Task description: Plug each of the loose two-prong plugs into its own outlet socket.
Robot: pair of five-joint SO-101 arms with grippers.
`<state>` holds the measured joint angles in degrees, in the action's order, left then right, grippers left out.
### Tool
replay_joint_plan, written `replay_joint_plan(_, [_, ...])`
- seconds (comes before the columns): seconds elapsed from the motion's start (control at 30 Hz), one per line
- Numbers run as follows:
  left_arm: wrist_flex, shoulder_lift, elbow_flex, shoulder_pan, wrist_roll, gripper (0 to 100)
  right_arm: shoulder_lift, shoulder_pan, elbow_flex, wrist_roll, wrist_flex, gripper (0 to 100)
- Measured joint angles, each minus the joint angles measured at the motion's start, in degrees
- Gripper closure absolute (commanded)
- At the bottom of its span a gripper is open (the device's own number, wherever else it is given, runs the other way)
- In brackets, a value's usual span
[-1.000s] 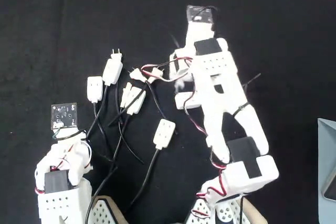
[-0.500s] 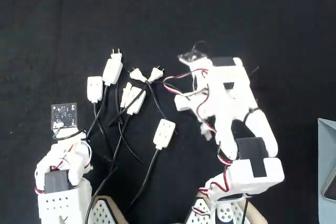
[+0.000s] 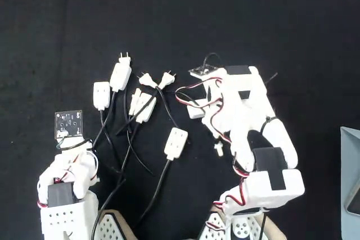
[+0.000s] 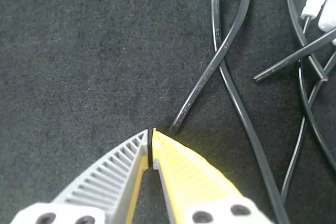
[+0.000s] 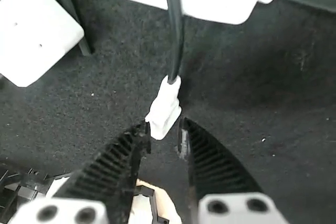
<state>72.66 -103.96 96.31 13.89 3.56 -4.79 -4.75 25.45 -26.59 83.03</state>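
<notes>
The right arm stands folded high, its right gripper (image 5: 164, 132) part-open over a small white plug (image 5: 165, 111) just right of the lone outlet socket (image 3: 176, 141), while the left gripper (image 4: 151, 137) is pressed together well to that socket's left, tangled black cables (image 3: 161, 178) and other plugs (image 3: 120, 74) lie between and beyond, and open black table (image 3: 315, 37) spreads farther right.
</notes>
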Motion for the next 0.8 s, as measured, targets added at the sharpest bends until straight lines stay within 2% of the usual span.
replay_joint_plan(0.17, [0.00,0.00,0.00,0.00,0.00,97,-0.70,0.00,0.00,0.70,0.18,90.0])
replay_joint_plan(0.47, [0.00,0.00,0.00,0.00,0.00,97,-1.76,-3.87,-6.51,10.64,7.65,89.9])
replay_joint_plan(0.8, [0.00,0.00,0.00,0.00,0.00,97,-7.47,-4.92,-7.12,14.33,4.31,90.0])
